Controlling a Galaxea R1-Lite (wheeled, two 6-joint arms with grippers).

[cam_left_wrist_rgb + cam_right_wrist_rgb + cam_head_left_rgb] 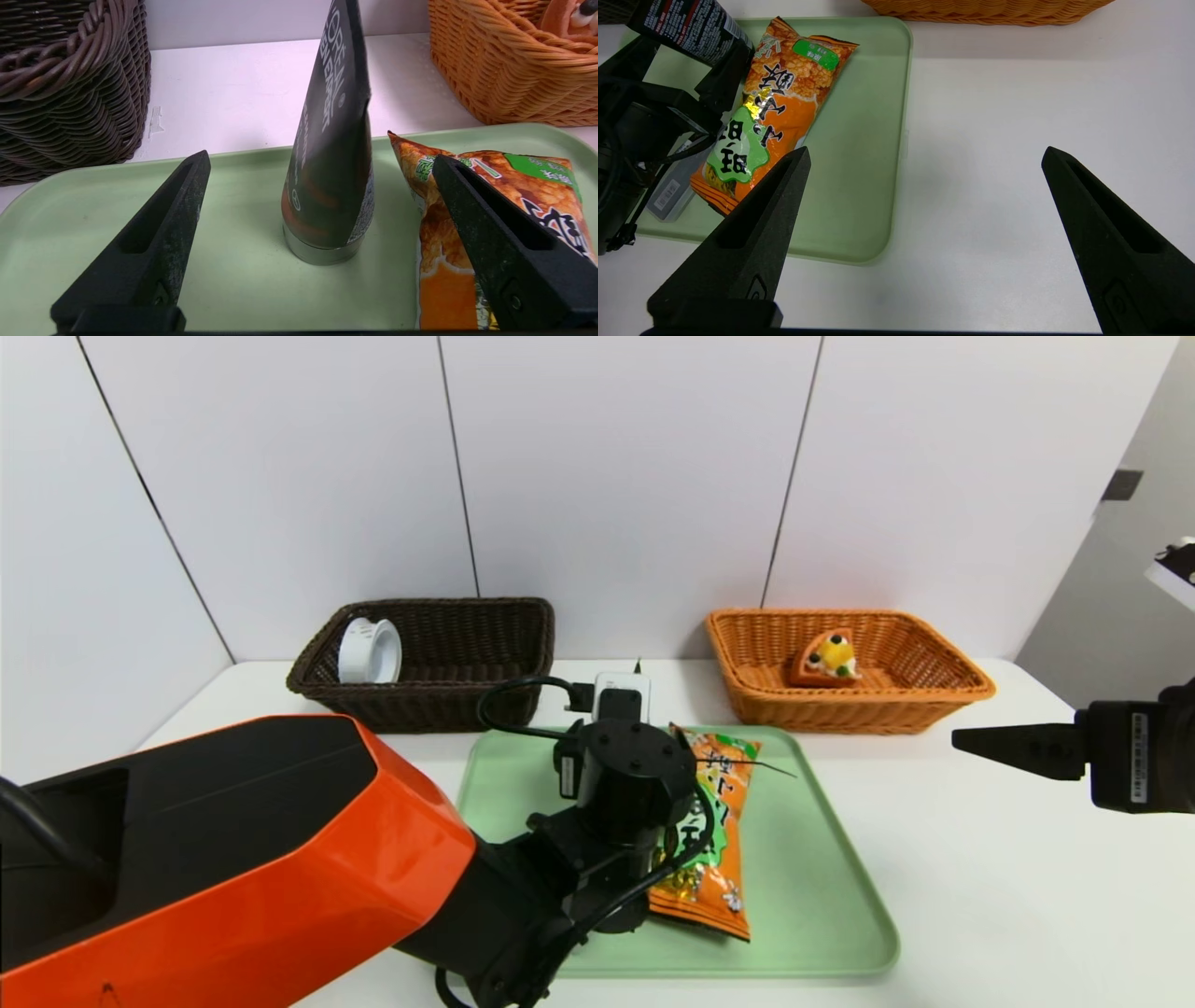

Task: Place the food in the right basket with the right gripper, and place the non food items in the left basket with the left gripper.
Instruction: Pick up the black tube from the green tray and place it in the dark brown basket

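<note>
Head view is hiding your left gripper (pixel 320 163); its wrist view is showing fingers spread around the upright tube (pixel 329 154). Right gripper (pixel 924 158) is hovering released.

bright, even overhead light — soft shadows, sharp focus, slight edge distortion.

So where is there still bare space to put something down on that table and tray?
The white table is bare between the green tray and right gripper. The tray's right half is free beside the snack bag. It is crowded where the left gripper flanks the dark tube.
</note>
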